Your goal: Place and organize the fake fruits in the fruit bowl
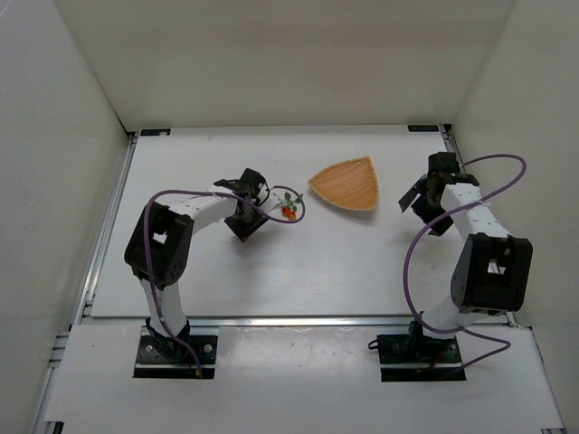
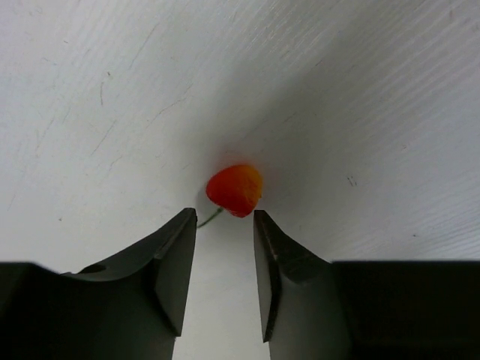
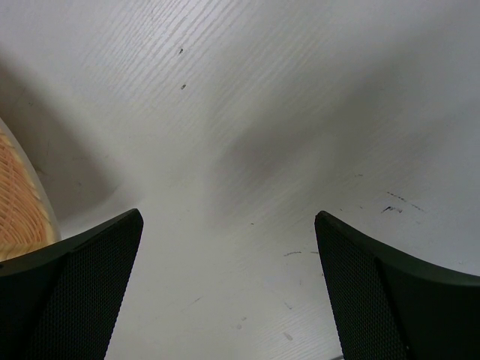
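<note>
A small red-orange fruit [image 2: 235,189] with a thin green stem lies on the white table just beyond the tips of my left gripper [image 2: 225,219], whose jaws stand apart and hold nothing. In the top view the red-orange berry cluster with green leaves [image 1: 288,209] lies just right of my left gripper [image 1: 262,194]. I cannot make out a separate cherry. The orange-tan fruit bowl [image 1: 346,183] sits at the back middle and looks empty. My right gripper [image 1: 421,187] is wide open to the bowl's right; the bowl's rim [image 3: 21,202] shows at the left edge of the right wrist view, beside my right gripper [image 3: 229,229].
White walls enclose the table on the left, back and right. Purple cables loop off both arms; the left one [image 1: 294,212] curves round close to the fruit. The bowl lies about one bowl's width to the right of the fruit.
</note>
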`<move>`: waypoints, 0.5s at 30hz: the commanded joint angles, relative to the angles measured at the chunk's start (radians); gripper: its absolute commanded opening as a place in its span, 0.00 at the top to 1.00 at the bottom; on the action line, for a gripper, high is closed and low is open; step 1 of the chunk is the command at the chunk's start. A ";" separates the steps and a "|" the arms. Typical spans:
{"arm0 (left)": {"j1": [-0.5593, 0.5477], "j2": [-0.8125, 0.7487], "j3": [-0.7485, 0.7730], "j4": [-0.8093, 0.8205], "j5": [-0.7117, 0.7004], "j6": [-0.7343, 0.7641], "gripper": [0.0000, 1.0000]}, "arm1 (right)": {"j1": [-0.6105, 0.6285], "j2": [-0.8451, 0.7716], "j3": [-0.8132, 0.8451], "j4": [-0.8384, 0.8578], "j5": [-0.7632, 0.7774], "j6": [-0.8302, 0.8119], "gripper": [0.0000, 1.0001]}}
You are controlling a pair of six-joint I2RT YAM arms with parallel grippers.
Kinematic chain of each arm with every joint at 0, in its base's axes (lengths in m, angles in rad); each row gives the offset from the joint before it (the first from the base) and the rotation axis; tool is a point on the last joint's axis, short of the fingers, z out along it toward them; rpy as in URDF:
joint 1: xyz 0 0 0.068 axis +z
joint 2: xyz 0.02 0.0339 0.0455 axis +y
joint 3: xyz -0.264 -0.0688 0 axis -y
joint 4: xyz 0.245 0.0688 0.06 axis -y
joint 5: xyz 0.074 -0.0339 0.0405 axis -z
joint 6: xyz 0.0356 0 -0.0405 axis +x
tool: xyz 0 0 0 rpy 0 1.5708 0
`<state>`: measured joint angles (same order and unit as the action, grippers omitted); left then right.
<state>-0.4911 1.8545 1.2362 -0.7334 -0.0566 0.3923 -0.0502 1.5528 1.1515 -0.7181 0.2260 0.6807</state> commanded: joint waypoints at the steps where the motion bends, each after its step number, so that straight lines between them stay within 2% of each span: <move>1: 0.002 0.009 -0.007 0.005 -0.005 -0.001 0.54 | 0.003 0.009 0.060 -0.018 0.015 0.000 0.00; 9: 0.011 0.075 0.012 0.005 0.004 -0.012 0.71 | 0.003 0.018 0.082 -0.037 0.038 0.000 0.00; 12: 0.011 0.075 0.025 0.005 0.004 -0.012 0.90 | 0.003 0.018 0.082 -0.037 0.038 0.000 0.00; 15: 0.011 0.065 0.035 0.005 0.015 -0.012 0.90 | 0.003 0.018 0.082 -0.046 0.047 0.000 0.00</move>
<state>-0.4862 1.9038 1.2598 -0.7387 -0.0647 0.3832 -0.0502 1.5642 1.1995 -0.7395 0.2428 0.6807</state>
